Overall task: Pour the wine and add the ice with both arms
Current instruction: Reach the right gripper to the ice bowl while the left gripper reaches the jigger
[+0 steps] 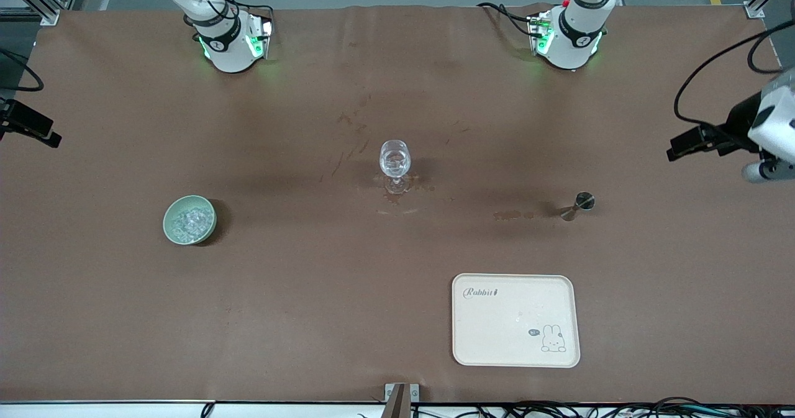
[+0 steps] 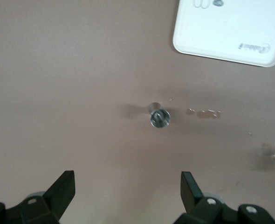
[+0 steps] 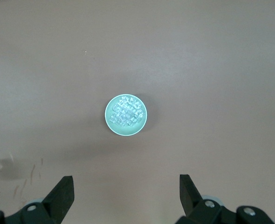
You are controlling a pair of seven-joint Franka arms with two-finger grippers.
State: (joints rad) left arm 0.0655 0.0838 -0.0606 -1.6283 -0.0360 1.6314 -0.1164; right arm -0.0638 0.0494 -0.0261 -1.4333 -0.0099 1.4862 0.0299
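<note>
The brown-covered bench (image 1: 279,318) carries four things. A pale green bowl (image 1: 189,220) of ice (image 1: 188,222) sits toward the right arm's end, ahead of the right arm's spread fingers (image 3: 63,193). A wine glass (image 1: 395,164) stands mid-bench among what look like wet stains. A small metal jigger (image 1: 576,206) lies ahead of the left arm's fingers (image 2: 189,187), with a cream rabbit tray (image 1: 515,320) nearer the front camera.

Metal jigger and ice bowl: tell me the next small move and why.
Probably move the open left gripper across and down to the metal jigger, which stands upright on the table ahead of it, untouched. The right gripper hangs open high, with the pale green bowl of ice ahead of its fingers. The wine glass stands mid-table, so pouring likely comes first.
</note>
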